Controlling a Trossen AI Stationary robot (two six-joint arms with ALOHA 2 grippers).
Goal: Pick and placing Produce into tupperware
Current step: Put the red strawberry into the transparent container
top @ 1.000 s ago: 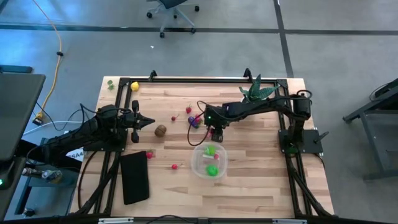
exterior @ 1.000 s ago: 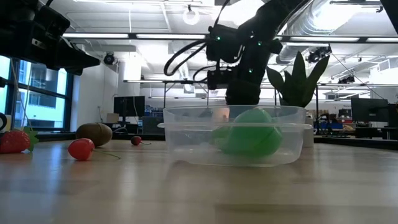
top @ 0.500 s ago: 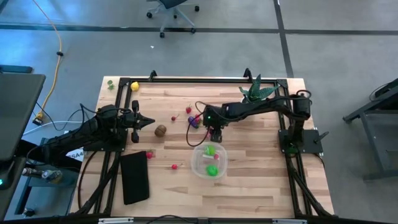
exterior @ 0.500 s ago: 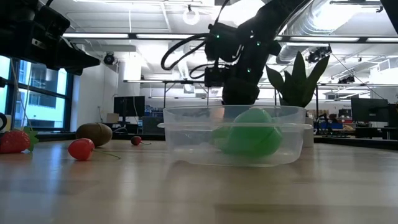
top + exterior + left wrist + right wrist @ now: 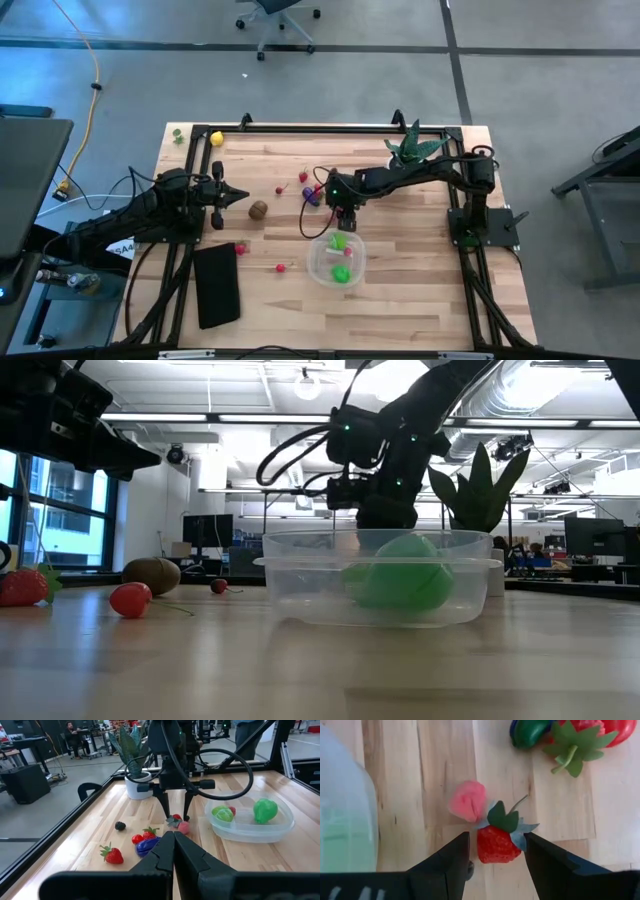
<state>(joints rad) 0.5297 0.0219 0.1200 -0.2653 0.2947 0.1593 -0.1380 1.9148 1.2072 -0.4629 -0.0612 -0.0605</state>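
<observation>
The right gripper (image 5: 495, 851) points straight down with its two fingers spread on either side of a small red strawberry (image 5: 495, 844) with a green leafy cap; both fingers (image 5: 447, 862) stand clear of the fruit, not pressing it. A pink piece (image 5: 468, 801) lies touching the strawberry's cap, so there is little room on that side, and the clear round tub (image 5: 336, 259) sits just beside the gripper toward the table's near edge. From above, the strawberry is hidden under the right gripper (image 5: 345, 215). The tub holds two bright green pieces (image 5: 342, 272) and a small red one, seen dimly through its wall in the low view. A purple piece (image 5: 147, 846) and more red strawberries lie just beyond the gripper toward the left edge, then a brown kiwi (image 5: 258, 210). A yellow piece (image 5: 216, 139) sits at the far left corner. The left gripper (image 5: 236, 197) hovers with fingers pressed together above the left side of the table (image 5: 400, 300), well apart from the tub. A potted plant (image 5: 412, 149) stands near the far right corner.
</observation>
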